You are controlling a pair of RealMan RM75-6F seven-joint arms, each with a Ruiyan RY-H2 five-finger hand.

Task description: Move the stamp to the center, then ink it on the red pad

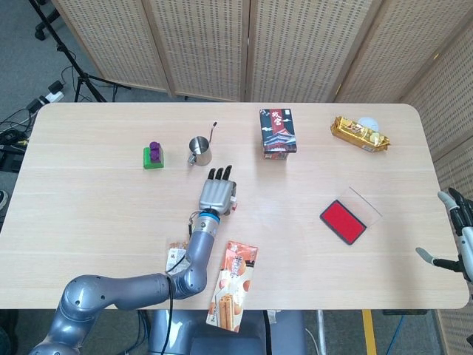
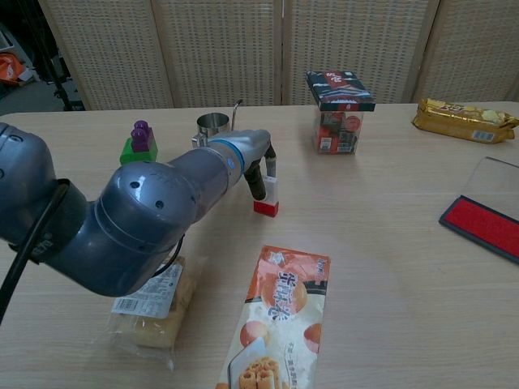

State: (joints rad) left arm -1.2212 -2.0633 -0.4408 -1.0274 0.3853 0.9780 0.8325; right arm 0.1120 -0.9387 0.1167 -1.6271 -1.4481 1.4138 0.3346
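— So what can't we make out?

— From the head view, the left hand (image 1: 216, 194) covers most of the stamp (image 1: 234, 201); only a sliver shows at its right edge, a little left of the frame's middle. Our right hand (image 1: 460, 235) is cut off at the lower right edge, fingers spread with nothing in them.

— And from the chest view?

— There the stamp (image 2: 268, 197) is clearer: a white upright body on a red base, sitting on the table (image 2: 389, 243) at centre frame. The left hand (image 2: 257, 166) has its dark fingers closed around the white part, though our own forearm blocks much of the grip.

— The red pad?

— It sits far right, partly cropped in the chest view (image 2: 486, 225), whole in the head view (image 1: 344, 221), its clear lid beside it.
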